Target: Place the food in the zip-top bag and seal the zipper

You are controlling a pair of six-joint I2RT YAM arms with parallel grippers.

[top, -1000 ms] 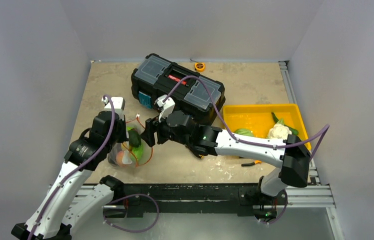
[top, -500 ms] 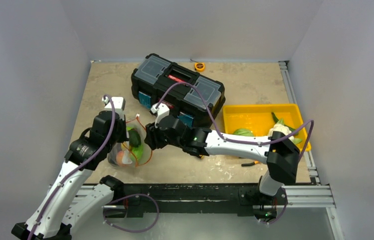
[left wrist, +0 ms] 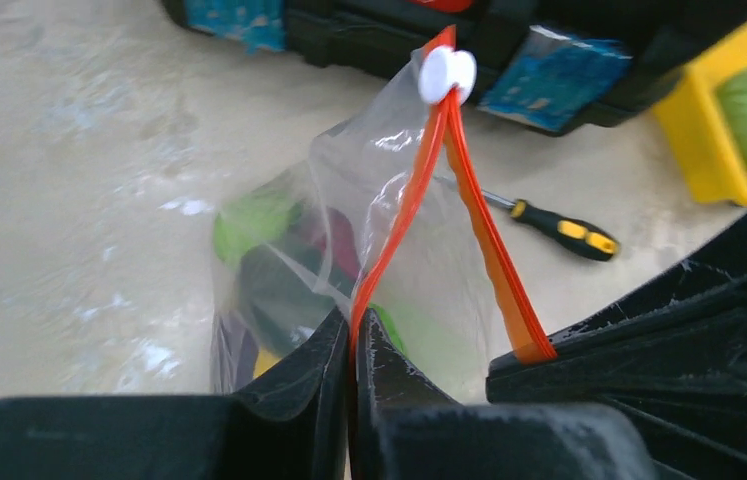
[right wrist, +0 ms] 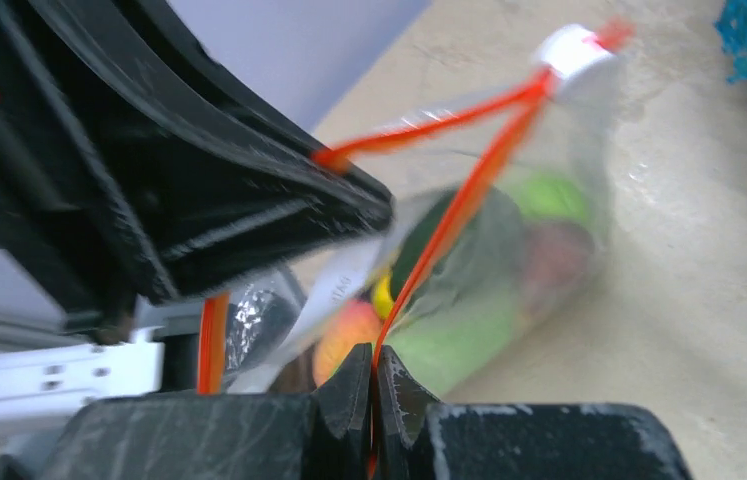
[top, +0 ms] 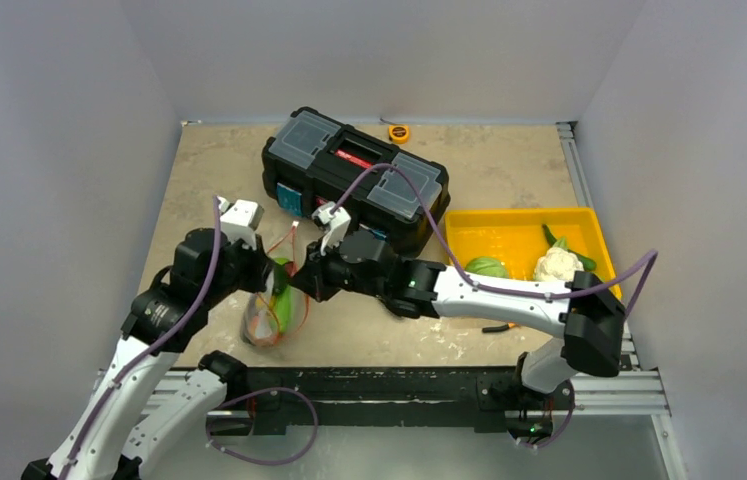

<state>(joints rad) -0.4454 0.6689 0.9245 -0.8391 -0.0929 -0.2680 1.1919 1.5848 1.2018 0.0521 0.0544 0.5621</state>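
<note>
The clear zip-top bag (top: 269, 318) hangs over the table between both arms, holding the food: green (right wrist: 469, 330), yellow and orange-red pieces and a dark one (left wrist: 279, 290). Its orange-red zipper (left wrist: 419, 160) is split into two strips that meet at a white slider (left wrist: 447, 73). My left gripper (left wrist: 354, 325) is shut on one strip. The right gripper (right wrist: 374, 370) is shut on the other strip (right wrist: 449, 220). In the top view the left gripper (top: 271, 278) and the right gripper (top: 299, 288) sit close together over the bag's mouth. More food, a pale green cabbage (top: 487, 265) and a white cauliflower (top: 556, 263), lies in the tray.
A black toolbox (top: 354, 175) stands just behind the bag. The yellow tray (top: 469, 220) is at the right. A screwdriver (left wrist: 559, 225) lies on the table beyond the bag, orange-handled pliers (top: 499, 327) near the tray's front, and a small orange tape measure (top: 399, 132) at the back.
The right gripper has shut on a zipper strip. The left gripper has swung right. The bag now hangs taller and narrower.
</note>
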